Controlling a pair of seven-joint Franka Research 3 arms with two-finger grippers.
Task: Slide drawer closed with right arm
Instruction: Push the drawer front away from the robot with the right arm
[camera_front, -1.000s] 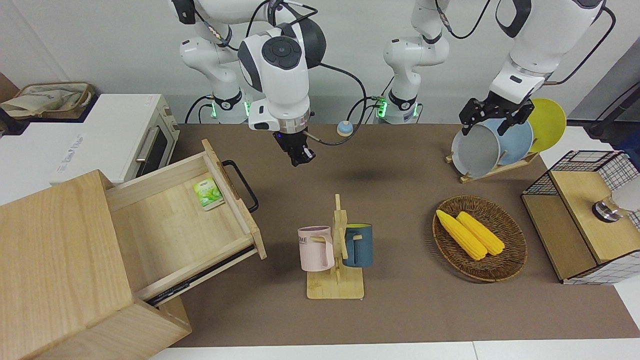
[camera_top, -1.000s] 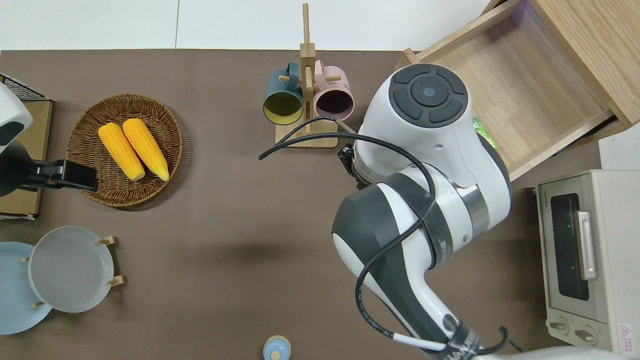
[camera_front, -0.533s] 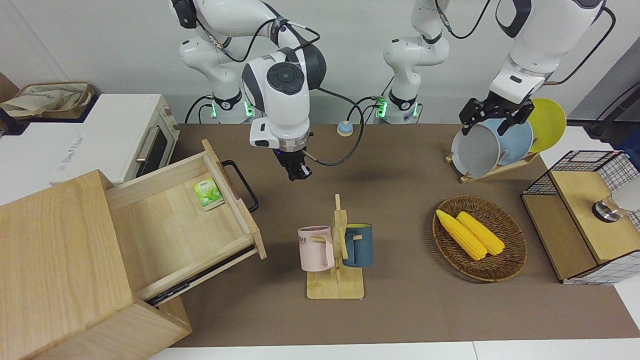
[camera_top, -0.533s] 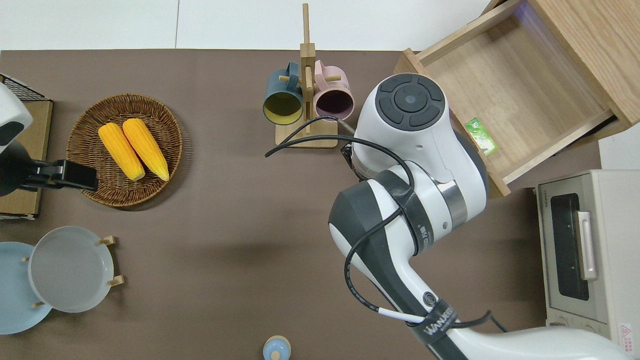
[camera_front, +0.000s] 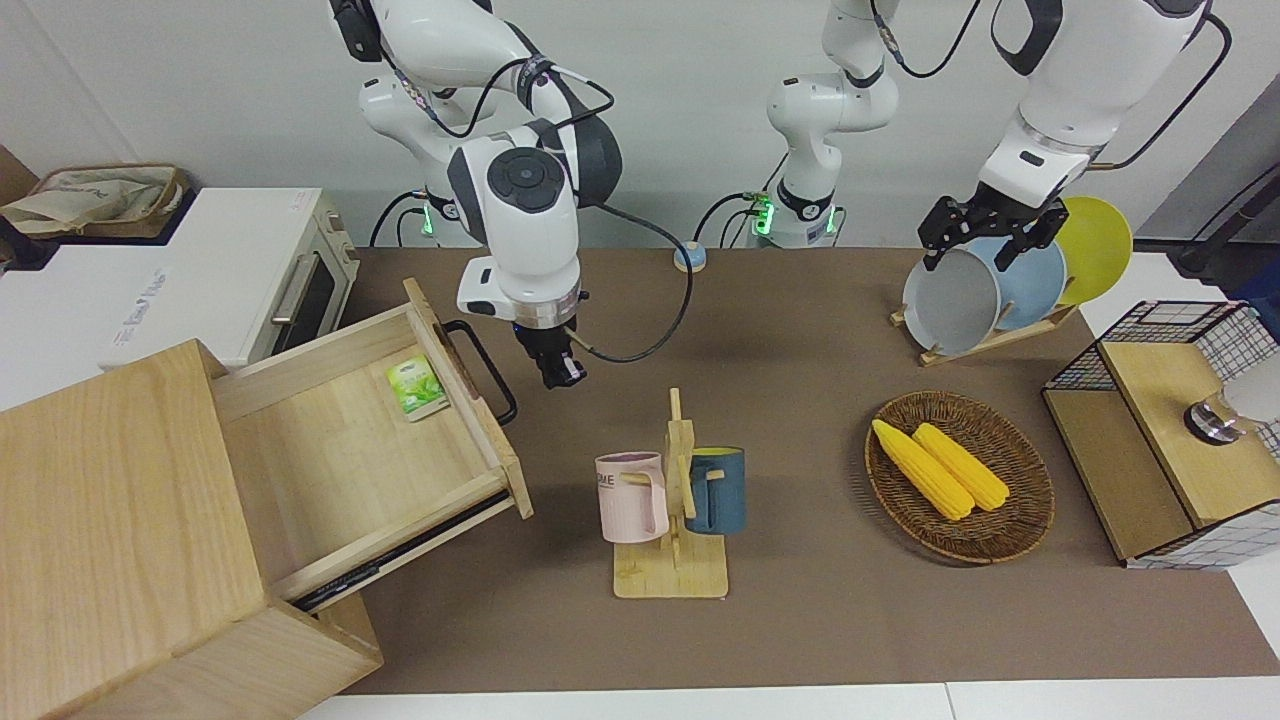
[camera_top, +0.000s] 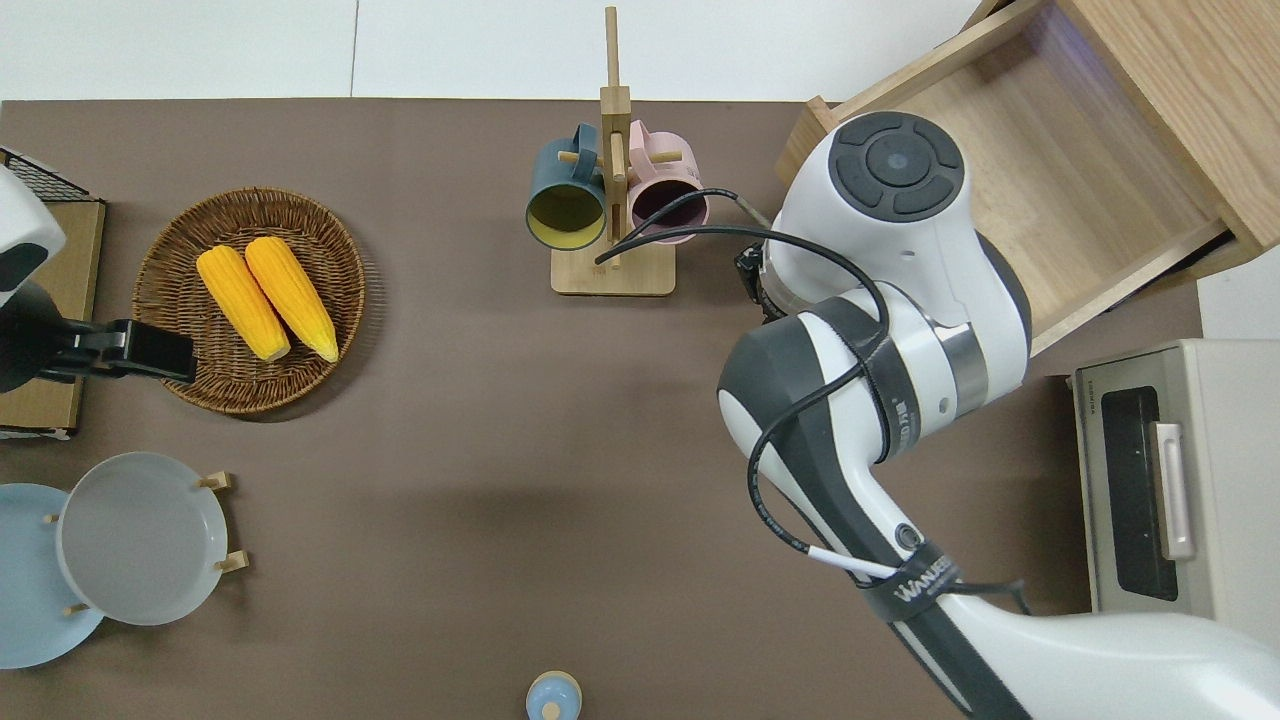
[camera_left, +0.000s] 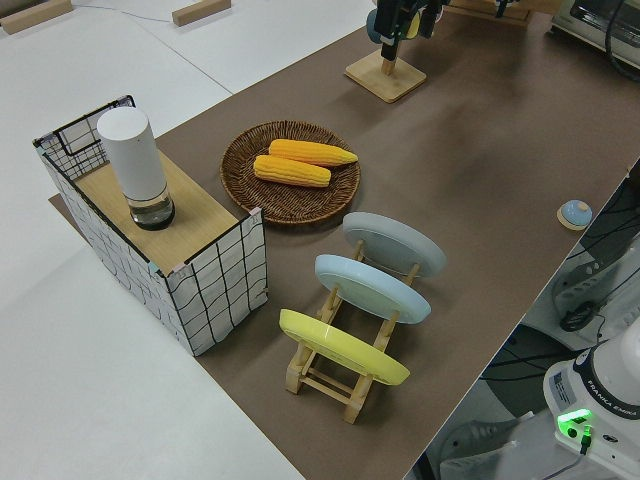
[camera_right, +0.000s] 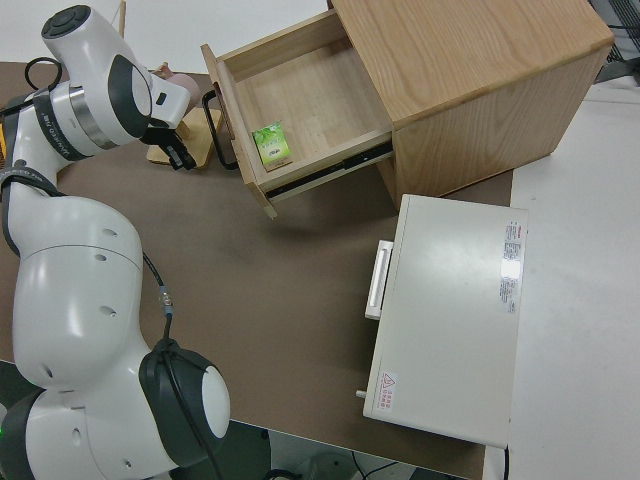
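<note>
Front view: drawer stands pulled out of the wooden box, a green packet inside; right gripper, fingers seemingly pinched together, hangs at three o'clock of the black handle. Overhead: drawer sits at two o'clock, gripper hidden. Left arm parked.

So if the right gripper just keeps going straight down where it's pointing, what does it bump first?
Probably the bare brown table. The right gripper points down beside the drawer handle, apart from it, though depth is hard to judge.
</note>
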